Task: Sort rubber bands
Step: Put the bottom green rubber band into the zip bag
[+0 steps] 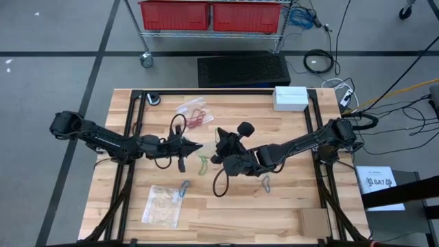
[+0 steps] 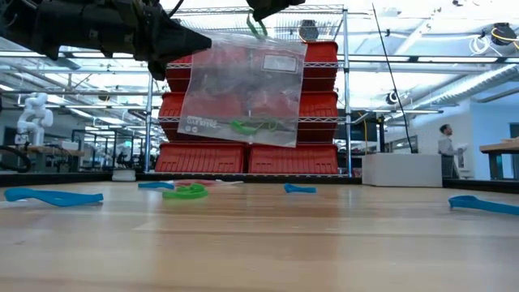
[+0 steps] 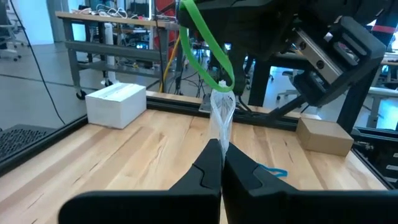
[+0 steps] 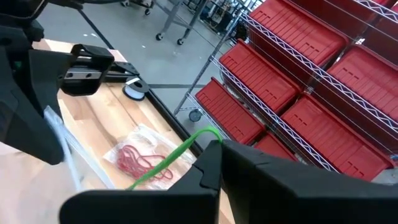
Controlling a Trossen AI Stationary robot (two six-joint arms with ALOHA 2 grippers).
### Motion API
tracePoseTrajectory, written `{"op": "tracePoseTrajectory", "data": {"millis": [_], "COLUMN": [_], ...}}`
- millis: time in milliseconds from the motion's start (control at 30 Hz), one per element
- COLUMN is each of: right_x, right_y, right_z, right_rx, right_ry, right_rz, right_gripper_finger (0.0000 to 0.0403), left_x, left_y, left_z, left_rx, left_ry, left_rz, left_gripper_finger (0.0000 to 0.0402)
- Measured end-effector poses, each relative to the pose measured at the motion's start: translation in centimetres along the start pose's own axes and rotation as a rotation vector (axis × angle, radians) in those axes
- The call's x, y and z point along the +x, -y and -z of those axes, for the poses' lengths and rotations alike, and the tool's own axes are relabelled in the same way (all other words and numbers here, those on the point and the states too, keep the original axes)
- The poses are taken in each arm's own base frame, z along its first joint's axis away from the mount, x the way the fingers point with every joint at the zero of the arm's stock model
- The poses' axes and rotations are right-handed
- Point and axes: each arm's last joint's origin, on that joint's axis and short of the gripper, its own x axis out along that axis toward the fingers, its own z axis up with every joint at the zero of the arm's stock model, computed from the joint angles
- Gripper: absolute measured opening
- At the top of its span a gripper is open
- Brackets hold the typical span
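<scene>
In the middle of the high view, the two arms meet over the table. The left gripper is pinched shut on the top edge of a clear plastic bag, which hangs in the upper centre of the low view with a green rubber band already lying in its bottom. The right gripper is closed on another green band, a thin strand stretched up from the bag's mouth toward the top centre of the left wrist view.

The other rubber bands lie scattered on the wooden table: a green one just below the grippers in the high view, blue ones at lower centre and centre right. A bag of red bands sits at upper centre and another bag at lower left.

These bands look very light, soft and floppy, and stretchy enough to snap back or cling to a finger when let go. Each is best pinched across a single strand where the loop stands clear of the wood. The bag is thin, limp film and should be held by its rim, so the mouth is likely to sag closed.
</scene>
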Motion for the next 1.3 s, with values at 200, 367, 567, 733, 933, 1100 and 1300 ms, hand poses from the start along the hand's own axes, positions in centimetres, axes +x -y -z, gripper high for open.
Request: {"op": "tracePoseTrajectory", "data": {"millis": [200,367,567,733,933,1100,1300], "right_x": [0.3,0.0,-1.1,-1.8,-2.0,-2.0,-2.0], "right_y": [0.1,-0.1,-0.6,-0.9,-0.9,-0.6,-0.4], "right_z": [0.0,0.1,0.2,0.3,1.2,1.6,1.6], "right_rx": [0.007,0.019,0.02,0.016,0.011,0.017,0.014], "right_ry": [-0.004,-0.003,0.0,0.002,-0.041,-0.049,-0.037], "right_rz": [-0.002,-0.047,-0.081,-0.097,-0.095,-0.021,0.035], "right_gripper_finger": [0.0,0.0,0.0,0.0,0.0,0.0,0.0], "left_x": [0.0,0.0,0.0,0.0,0.0,0.0,0.0], "left_y": [0.1,0.1,0.1,0.0,0.0,0.0,0.0], "left_z": [0.0,0.0,0.0,0.0,0.0,0.0,0.0], "left_rx": [0.001,0.0,-0.002,-0.003,-0.021,-0.026,-0.028], "left_ry": [-0.001,0.001,0.004,0.005,0.005,0.005,0.005], "left_rz": [0.007,0.004,-0.006,-0.015,-0.016,-0.017,-0.018], "left_gripper_finger": [0.0,0.0,0.0,0.0,0.0,0.0,0.0]}}
